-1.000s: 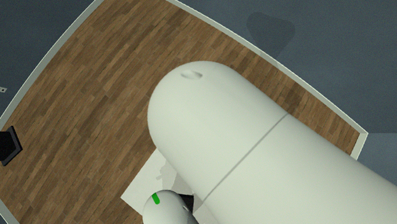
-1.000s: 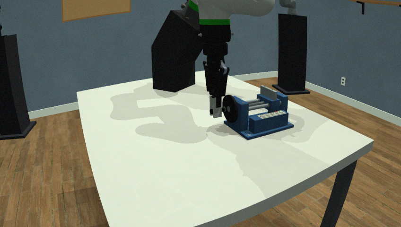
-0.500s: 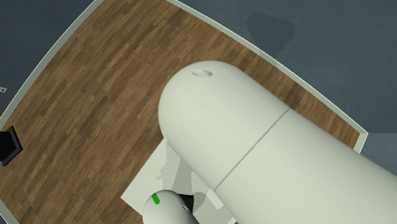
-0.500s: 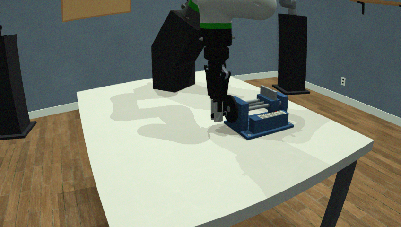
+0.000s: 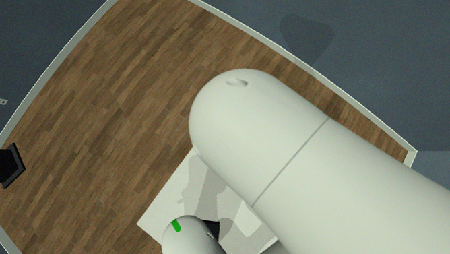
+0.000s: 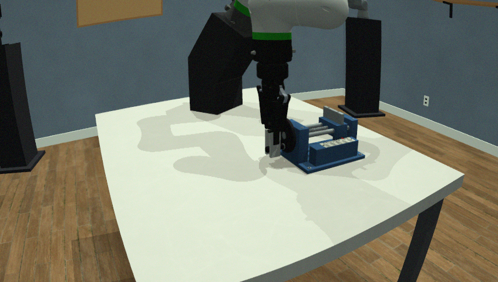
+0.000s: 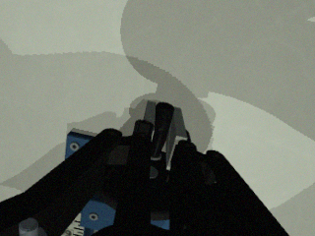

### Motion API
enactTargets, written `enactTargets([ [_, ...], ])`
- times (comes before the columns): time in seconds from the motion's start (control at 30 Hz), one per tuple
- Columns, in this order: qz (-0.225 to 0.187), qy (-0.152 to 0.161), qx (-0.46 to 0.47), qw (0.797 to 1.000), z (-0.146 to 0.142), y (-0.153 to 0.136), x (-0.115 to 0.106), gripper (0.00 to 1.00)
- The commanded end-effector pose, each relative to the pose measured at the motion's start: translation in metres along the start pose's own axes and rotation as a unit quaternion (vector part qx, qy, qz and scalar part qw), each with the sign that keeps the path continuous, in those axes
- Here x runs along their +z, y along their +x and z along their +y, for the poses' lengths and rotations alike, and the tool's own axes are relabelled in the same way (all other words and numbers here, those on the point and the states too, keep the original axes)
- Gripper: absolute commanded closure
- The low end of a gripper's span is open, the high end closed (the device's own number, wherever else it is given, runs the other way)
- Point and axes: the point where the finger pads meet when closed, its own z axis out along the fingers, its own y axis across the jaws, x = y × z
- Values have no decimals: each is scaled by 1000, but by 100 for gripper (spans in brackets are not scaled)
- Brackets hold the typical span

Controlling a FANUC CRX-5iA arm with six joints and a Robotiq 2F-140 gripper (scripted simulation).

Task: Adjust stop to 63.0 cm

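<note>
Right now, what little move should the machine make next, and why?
Probably a slight turn of the handwheel, without letting go. The tool is closed on its dark handle, ready to turn it. The scale's numbers are too small to read, so I can't say which way, or whether any turning remains.

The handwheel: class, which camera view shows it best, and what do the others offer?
The exterior view: the dark handwheel appears there beside the blue frame, partly behind the gripper. The wrist view leaves its rim indistinguishable among dark fingers; the top view shows none.
</note>
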Motion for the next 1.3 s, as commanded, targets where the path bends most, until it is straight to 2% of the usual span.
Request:
enactTargets([
  [0.0,0,0,0,1000,-8,0,0,96],
  [0.3,0,0,0,1000,-21,0,-5,96],
  [0.63,0,0,0,1000,-34,0,-25,96],
  [1.27,0,0,0,1000,-25,0,-54,96],
])
